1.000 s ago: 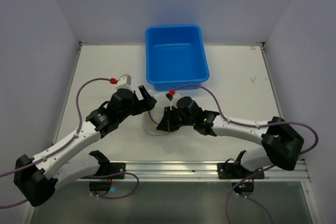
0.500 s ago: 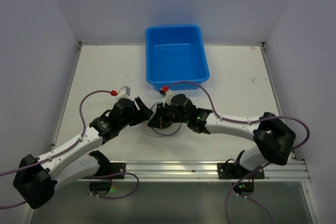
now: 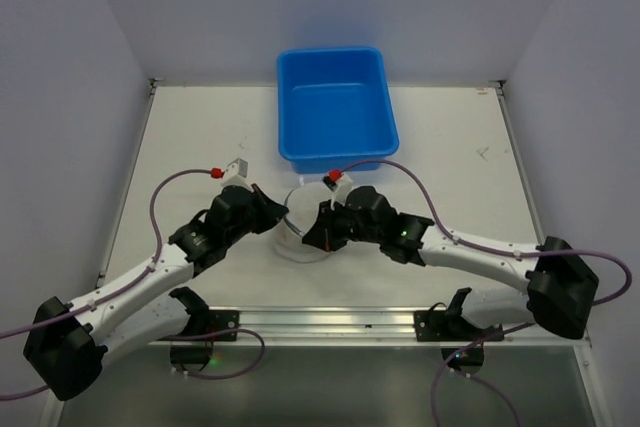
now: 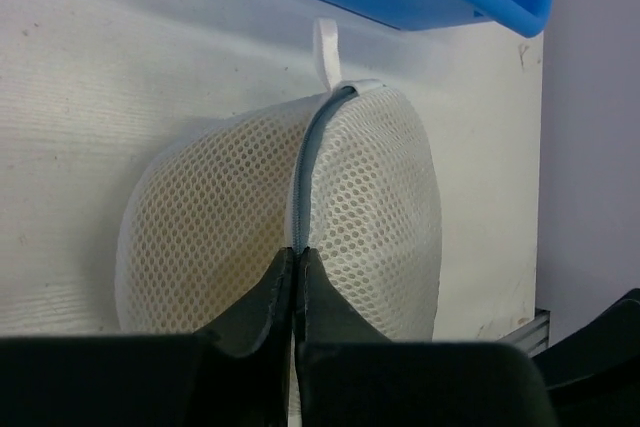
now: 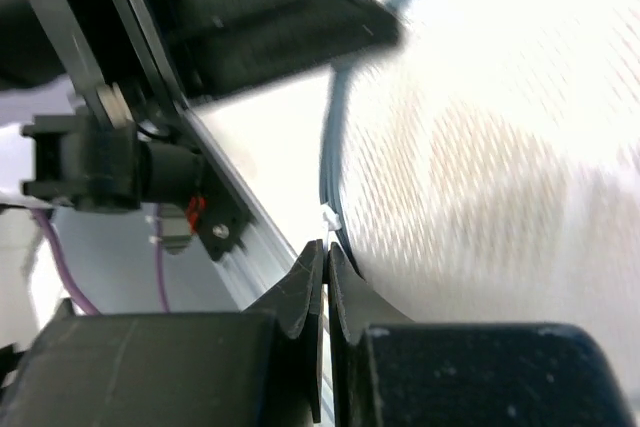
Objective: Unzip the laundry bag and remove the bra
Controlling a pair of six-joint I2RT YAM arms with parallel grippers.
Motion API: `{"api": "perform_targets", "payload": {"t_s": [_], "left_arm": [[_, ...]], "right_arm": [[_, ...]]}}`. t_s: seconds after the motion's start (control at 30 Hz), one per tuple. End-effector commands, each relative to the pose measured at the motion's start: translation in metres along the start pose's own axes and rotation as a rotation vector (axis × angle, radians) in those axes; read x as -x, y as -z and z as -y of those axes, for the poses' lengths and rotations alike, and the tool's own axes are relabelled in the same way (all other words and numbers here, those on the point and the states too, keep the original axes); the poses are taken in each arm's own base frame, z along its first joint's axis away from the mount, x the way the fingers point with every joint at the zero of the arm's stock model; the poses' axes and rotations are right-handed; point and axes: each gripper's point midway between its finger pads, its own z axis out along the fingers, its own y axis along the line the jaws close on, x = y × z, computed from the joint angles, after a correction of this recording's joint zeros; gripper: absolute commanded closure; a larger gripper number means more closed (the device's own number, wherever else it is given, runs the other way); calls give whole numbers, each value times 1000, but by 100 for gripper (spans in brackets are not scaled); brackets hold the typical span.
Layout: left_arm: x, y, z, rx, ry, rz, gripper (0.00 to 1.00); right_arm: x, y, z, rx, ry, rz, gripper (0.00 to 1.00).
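The laundry bag [image 3: 298, 219], a white mesh drum, stands on edge between my two grippers in front of the blue tub. In the left wrist view its grey zip line [image 4: 310, 162] runs up the rim to a white loop [image 4: 326, 45]. My left gripper [image 4: 296, 253] is shut on that rim seam. My right gripper [image 5: 327, 247] is shut at the same zip line, a little way from the left one, a small white zip pull [image 5: 329, 219] right at its tips. The bra [image 4: 205, 247] shows only as a yellowish tint through the mesh.
The blue tub [image 3: 335, 152] stands just behind the bag, its rim close to the bag's loop. The metal rail [image 3: 330, 322] runs along the near table edge. Both arms' purple cables arch over the table beside the bag.
My left gripper has gone from open to shut on the bag's rim. The right gripper stayed shut and shifted slightly, and the bag now stands more upright between the two.
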Motion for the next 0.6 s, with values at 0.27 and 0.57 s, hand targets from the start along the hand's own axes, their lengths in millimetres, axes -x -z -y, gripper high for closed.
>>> {"api": "perform_targets", "payload": {"t_s": [0.27,0.57], "left_arm": [[26,1,-14,39,-72,108,100],[41,-17,41,-115,-195,72,95]], "right_arm": [[-37,88,107,-379,9,-70,100],[-8,73,26,78,91,4,100]]}}
